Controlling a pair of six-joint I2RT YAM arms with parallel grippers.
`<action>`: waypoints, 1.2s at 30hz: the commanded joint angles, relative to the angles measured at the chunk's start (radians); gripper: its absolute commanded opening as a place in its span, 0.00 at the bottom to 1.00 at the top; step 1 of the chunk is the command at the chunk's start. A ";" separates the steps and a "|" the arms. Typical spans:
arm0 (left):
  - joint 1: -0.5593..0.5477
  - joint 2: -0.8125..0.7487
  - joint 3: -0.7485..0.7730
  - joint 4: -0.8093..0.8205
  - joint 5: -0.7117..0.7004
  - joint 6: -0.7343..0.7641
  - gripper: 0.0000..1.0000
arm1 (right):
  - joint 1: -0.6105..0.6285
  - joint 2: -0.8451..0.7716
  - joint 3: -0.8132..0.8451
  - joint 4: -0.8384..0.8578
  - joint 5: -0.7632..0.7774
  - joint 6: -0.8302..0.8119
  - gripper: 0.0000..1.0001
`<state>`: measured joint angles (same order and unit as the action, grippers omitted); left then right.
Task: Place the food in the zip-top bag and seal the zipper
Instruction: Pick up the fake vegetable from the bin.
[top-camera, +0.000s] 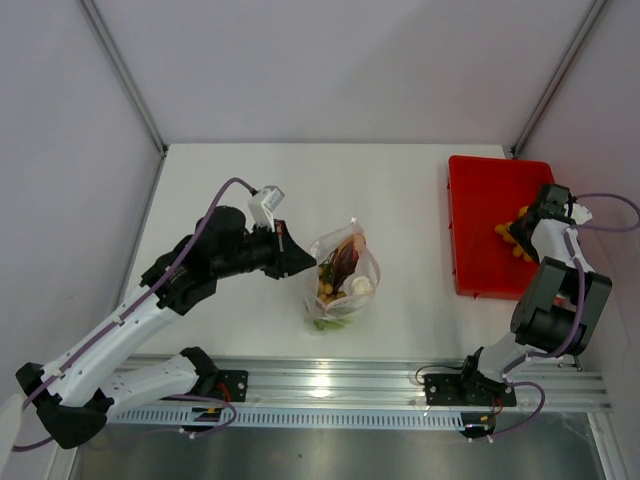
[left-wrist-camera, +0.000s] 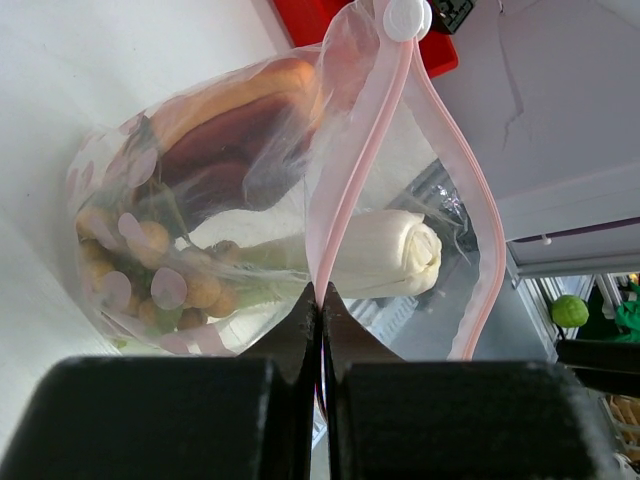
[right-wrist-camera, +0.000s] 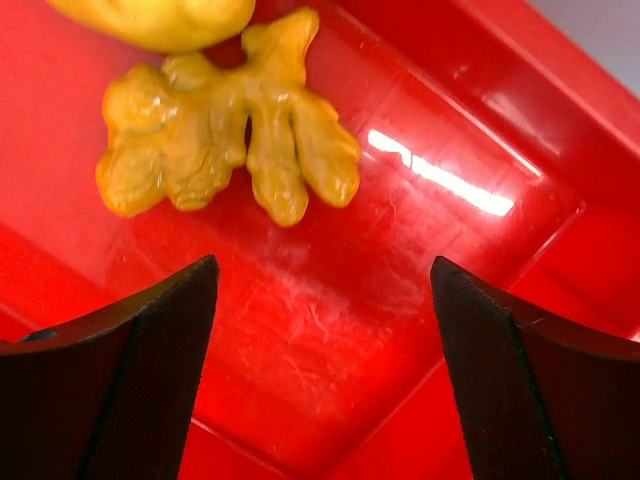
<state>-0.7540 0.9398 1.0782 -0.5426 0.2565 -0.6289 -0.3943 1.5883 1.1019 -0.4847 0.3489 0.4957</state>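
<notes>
Left gripper (left-wrist-camera: 320, 296) was clamped on the zipper (left-wrist-camera: 356, 170) of the zip-top bag (top-camera: 345, 276) on the table (top-camera: 220, 200), right gripper (right-wrist-camera: 322, 272) hung open over lumpy yellow food (right-wrist-camera: 220, 150) in the red tray (top-camera: 480, 190); shallow grab risked skidding it away.

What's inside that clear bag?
Through the zip-top bag show a leek stalk, dark red piece, orange slice and tan balls. Whatever lies beneath them is hidden.

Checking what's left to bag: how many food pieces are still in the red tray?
2. A knobby yellow-orange piece lies on the tray ahead of the open right pincer; a smooth yellow piece sits beyond it, cut off by the frame. The arm may hide others.
</notes>
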 joint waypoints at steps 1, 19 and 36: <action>0.008 -0.006 0.011 0.027 0.027 -0.009 0.01 | -0.018 0.018 -0.010 0.103 -0.004 -0.019 0.86; 0.008 0.024 0.045 0.023 0.043 -0.002 0.01 | -0.067 0.150 0.010 0.195 -0.036 -0.034 0.74; 0.008 0.054 0.061 0.027 0.052 0.001 0.01 | -0.054 0.263 0.039 0.218 -0.024 -0.036 0.70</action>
<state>-0.7532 0.9916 1.0916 -0.5400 0.2939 -0.6285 -0.4515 1.8202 1.0985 -0.2890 0.3115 0.4580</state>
